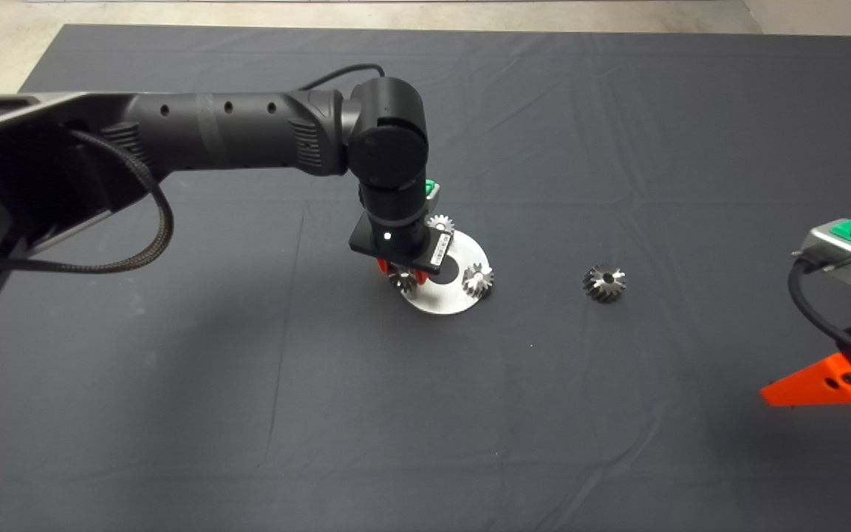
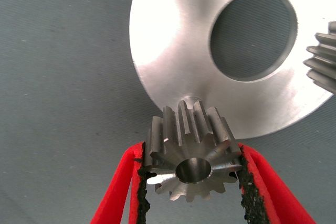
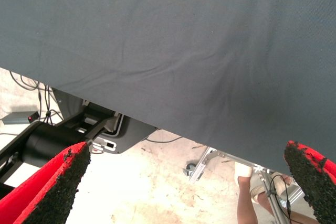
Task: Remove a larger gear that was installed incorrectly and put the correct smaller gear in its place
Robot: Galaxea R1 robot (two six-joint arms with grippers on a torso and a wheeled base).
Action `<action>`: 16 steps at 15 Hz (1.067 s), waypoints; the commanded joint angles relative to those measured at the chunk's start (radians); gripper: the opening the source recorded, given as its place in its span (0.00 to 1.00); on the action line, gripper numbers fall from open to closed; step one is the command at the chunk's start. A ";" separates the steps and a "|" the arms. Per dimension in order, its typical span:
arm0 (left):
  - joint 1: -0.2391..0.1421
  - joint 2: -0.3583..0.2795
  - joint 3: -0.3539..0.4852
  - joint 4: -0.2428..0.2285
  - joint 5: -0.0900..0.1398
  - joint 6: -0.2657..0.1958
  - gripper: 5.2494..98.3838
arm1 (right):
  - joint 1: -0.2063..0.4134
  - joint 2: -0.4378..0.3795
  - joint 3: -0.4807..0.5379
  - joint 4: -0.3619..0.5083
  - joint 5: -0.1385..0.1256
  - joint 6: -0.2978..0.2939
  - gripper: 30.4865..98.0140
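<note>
From above, the left tool [image 1: 401, 278] grips the smaller gear [image 1: 400, 281] at the round plate's [image 1: 444, 301] near-left rim, the larger gear [image 1: 604, 283] alone on open mat to the right; the left wrist shows pads [image 2: 245, 182] clenched on its teeth; the right tool [image 3: 184, 182], released, overhangs the bench edge.

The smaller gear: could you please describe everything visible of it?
The smaller gear is steel, with dark tooth flanks, a shiny face and a centre hole. The left gripper clamps it, a black pad on each side. It overlaps the rim of the silver disc; whether it rests on that disc cannot be told.
</note>
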 commanded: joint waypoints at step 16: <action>-0.023 0.016 -0.008 0.020 0.048 0.017 0.32 | 0.020 0.005 0.000 0.036 0.000 0.000 0.99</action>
